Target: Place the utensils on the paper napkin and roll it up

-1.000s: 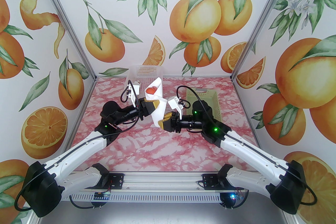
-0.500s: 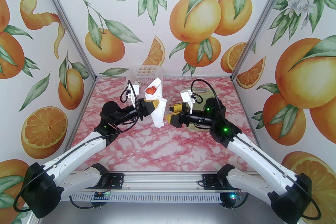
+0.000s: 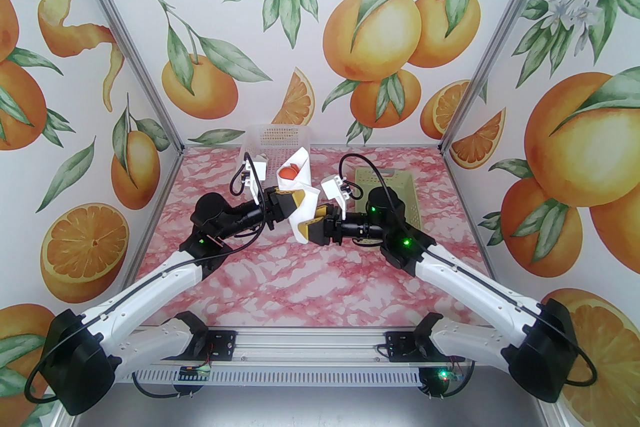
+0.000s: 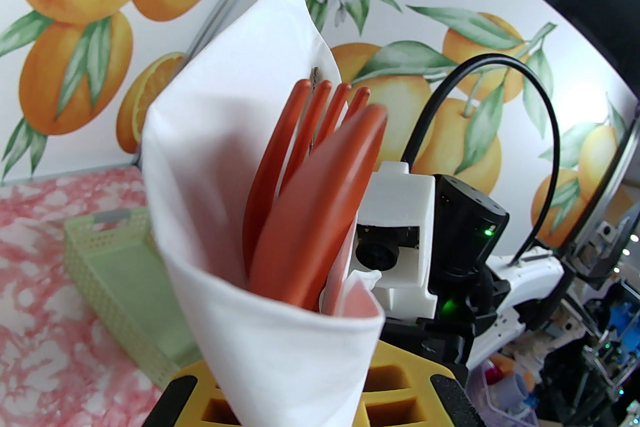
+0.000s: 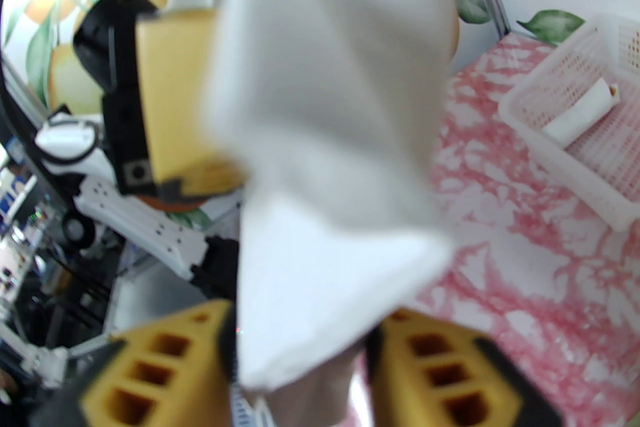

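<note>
The paper napkin (image 3: pixel 306 214) is a white cone-like roll held up off the table at its middle, wide end up. From that end stick out the utensils: the orange fork (image 4: pixel 320 104), the red-orange spoon (image 4: pixel 320 215) and the knife's dark tip (image 4: pixel 315 75). My left gripper (image 3: pixel 298 198) is shut on the roll's middle from the left. Lower down, my right gripper (image 3: pixel 306 230) comes in from the right. In the right wrist view the blurred napkin (image 5: pixel 325 114) fills the gap between the right gripper's yellow fingers (image 5: pixel 440 380), which press it on both sides.
A white mesh basket (image 3: pixel 277 137) at the back holds another slim white paper roll (image 5: pixel 580 112). A green basket (image 3: pixel 395 187) sits behind the right arm. Pink marbled tabletop (image 3: pixel 310 285) lies open in front of both grippers.
The right gripper let go of the napkin's lower end, opened wide and drew back to the right, then returned and closed on that end again. The left gripper kept its hold, unmoved.
</note>
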`<state>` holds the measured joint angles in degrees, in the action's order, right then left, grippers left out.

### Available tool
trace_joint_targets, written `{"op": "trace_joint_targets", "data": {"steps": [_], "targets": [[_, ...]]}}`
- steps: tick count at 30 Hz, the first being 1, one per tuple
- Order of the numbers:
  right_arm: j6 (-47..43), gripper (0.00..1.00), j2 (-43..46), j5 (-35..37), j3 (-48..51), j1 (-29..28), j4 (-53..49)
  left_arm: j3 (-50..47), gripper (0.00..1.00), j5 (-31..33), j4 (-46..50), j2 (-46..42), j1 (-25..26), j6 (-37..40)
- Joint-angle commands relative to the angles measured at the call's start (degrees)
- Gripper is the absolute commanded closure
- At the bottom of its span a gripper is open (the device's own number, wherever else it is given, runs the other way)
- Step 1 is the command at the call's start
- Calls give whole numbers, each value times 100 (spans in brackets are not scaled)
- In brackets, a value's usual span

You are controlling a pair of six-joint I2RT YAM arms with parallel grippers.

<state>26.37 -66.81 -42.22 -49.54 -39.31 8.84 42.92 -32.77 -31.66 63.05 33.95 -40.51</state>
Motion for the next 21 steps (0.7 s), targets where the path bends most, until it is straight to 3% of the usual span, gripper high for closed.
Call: {"op": "trace_joint_targets", "data": {"steps": [1,5,8,14,21], "targets": [[120,75,-33,-65,-162,-15,303,267,82,112,173,-35,28,31],[441,99,26,-298,9,137,692,376,64,4,498,-170,-103,78],[943,100,95,-544,266,382,1422,361,51,-241,507,-362,-412,-85],[714,100,275,-662,184,448,1073,355,32,-641,730,-800,-856,-96],[662,100,381,-782,111,442,1045,71,29,-881,263,-783,-978,-427]]}}
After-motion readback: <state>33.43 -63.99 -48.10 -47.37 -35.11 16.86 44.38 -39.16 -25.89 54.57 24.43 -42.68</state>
